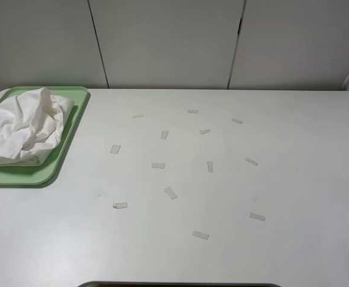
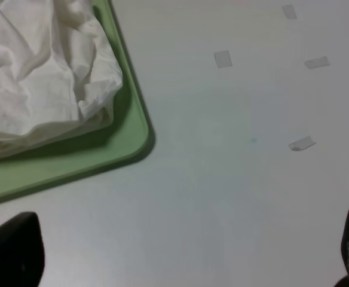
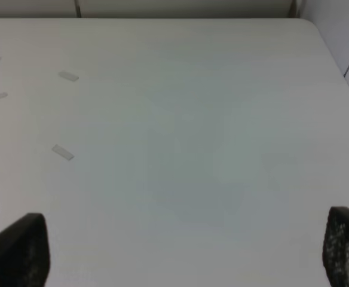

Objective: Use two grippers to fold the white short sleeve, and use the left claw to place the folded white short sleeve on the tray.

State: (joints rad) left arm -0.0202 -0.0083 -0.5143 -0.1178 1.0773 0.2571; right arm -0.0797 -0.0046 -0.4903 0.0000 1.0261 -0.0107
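The white short sleeve (image 1: 24, 127) lies crumpled in a loose heap on the pale green tray (image 1: 61, 156) at the table's far left; it hangs slightly over the tray's left side. In the left wrist view the shirt (image 2: 40, 72) stops short of the tray's rounded corner. My left gripper (image 2: 180, 257) is open and empty above bare table beside that corner. My right gripper (image 3: 180, 254) is open and empty above bare table on the right side. Neither arm shows in the exterior high view.
Several small pale tape strips (image 1: 171, 192) are scattered over the middle of the white table (image 1: 294, 179). A white panelled wall (image 1: 168, 42) stands behind the table. A dark edge (image 1: 180, 284) shows at the front.
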